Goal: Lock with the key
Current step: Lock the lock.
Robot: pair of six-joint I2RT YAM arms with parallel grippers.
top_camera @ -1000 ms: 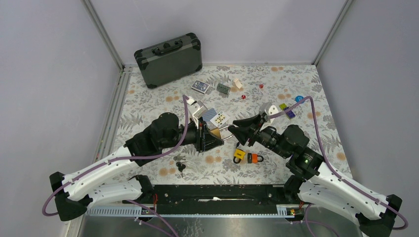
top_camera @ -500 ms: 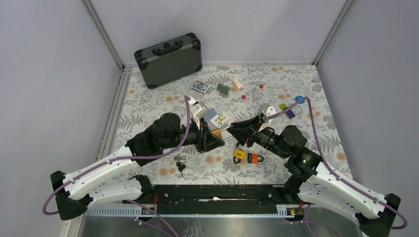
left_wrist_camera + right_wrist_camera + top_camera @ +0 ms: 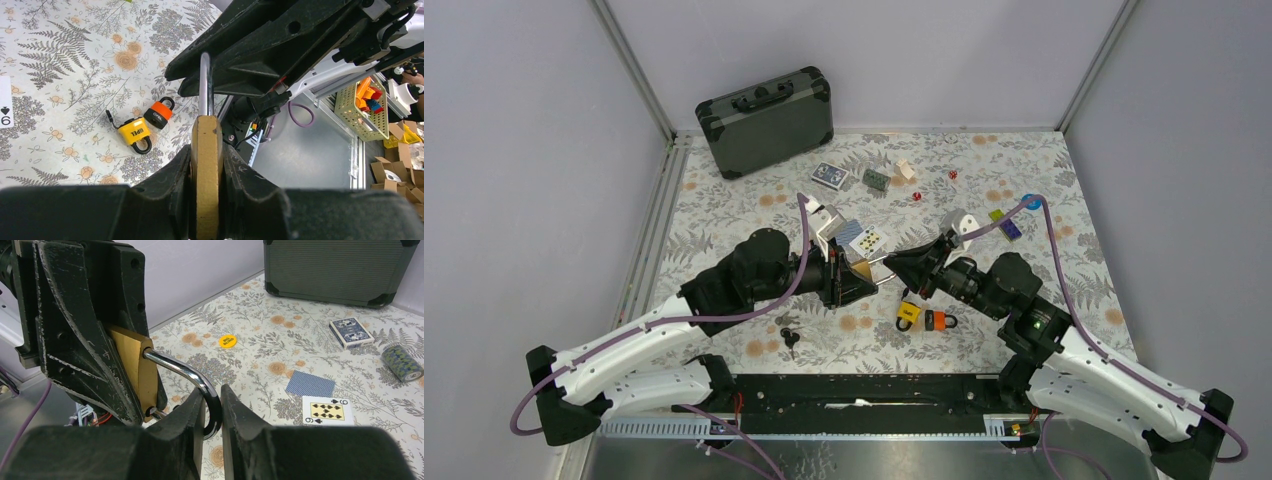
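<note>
My left gripper is shut on the body of a brass padlock, held above the table with its steel shackle pointing at the right arm. My right gripper is shut on the bend of that shackle. In the right wrist view the brass body sits between the left fingers, and the shackle's free end lies just at its hole. A bunch of dark keys lies on the table below the left arm, apart from both grippers.
A yellow padlock and an orange padlock lie under the grippers. Playing cards, card decks, dice and a chip stack are scattered further back. A grey case stands at the back left.
My right gripper has closed on the shackle. The left arm has barely moved.
</note>
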